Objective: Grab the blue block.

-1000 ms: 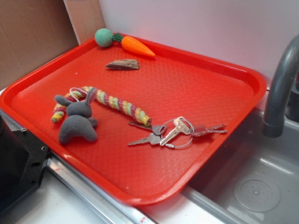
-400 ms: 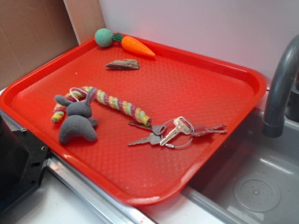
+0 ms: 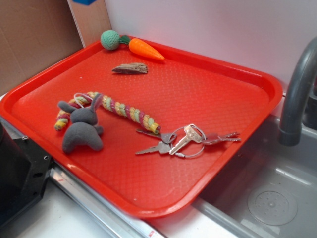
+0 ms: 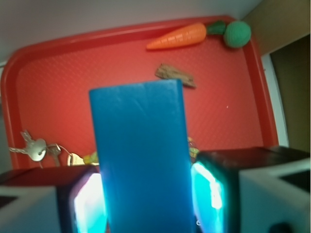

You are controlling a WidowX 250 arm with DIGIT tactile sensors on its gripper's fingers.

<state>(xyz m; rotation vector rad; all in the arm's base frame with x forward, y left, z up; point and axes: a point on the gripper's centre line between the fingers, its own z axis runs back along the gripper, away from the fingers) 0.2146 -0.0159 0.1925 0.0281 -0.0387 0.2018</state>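
Observation:
In the wrist view my gripper [image 4: 146, 199] is shut on the blue block [image 4: 138, 145]. The block is a smooth bright-blue brick that stands upright between my two fingers, well above the red tray [image 4: 58, 77]. In the exterior view only the block's lower end [image 3: 83, 2] shows, at the top edge above the tray's far left corner. The gripper itself is out of that view.
On the tray [image 3: 198, 99] lie an orange toy carrot [image 3: 145, 49] with a green ball [image 3: 110, 39], a brown wood chip [image 3: 131, 68], a braided rope [image 3: 119, 108], a grey plush bunny [image 3: 81, 127] and keys [image 3: 183, 140]. A sink [image 3: 267, 198] and faucet [image 3: 297, 94] are to the right.
The blue block's end has come into the exterior view at the top edge. Things on the tray have not moved.

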